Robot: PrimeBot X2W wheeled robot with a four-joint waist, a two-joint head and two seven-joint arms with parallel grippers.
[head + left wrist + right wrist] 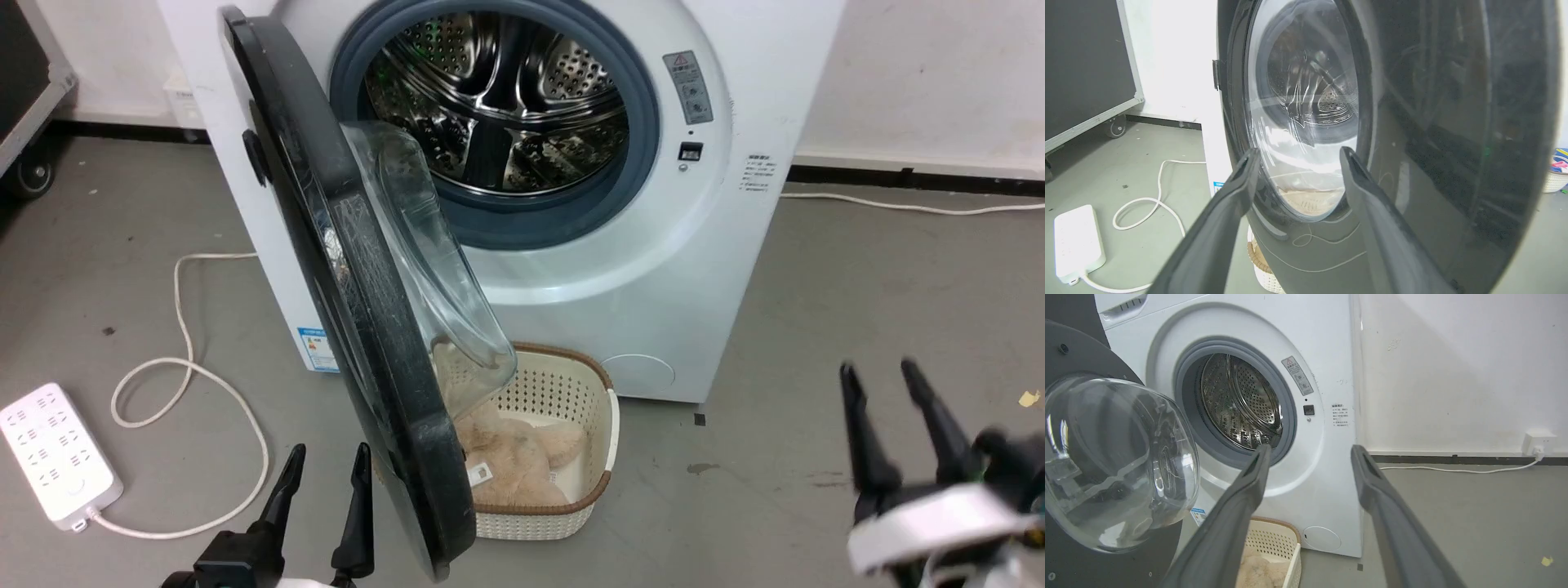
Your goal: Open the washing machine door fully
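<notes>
The washing machine door [371, 359] hangs from the left edge of the washing machine [653, 269] front. It is about half way open. It stands up straight on its hinge. In the head view we see it almost from the side, so it looks like one tall black line going from top to bottom. Its free edge sticks out toward the robot. The clear glass bowl [1114, 465] bulges toward the right, the drum's side. The shiny black outside [1433, 122] faces left.

The steel drum [506, 98] and its grey-blue rubber ring [637, 155] are in plain sight. A white laundry basket [608, 392] with a fluffy tan toy [522, 457] sits on the floor at the foot of the machine, just behind the door's bottom edge.

The left gripper [329, 451] is low, just beside the door's outside face, not touching as far as I can tell. Its jaws are apart and hold nothing. The right gripper [880, 369] is well apart from the door, over bare floor, jaws apart and empty too.

I think the step in hand is the last swing. The door must go further left, back toward the machine's side. That needs a push on the inside face or a hook on the rim, and the left gripper may be in its way.

A white power strip [53, 449] and its cable [188, 367] lie on the floor at the left.
</notes>
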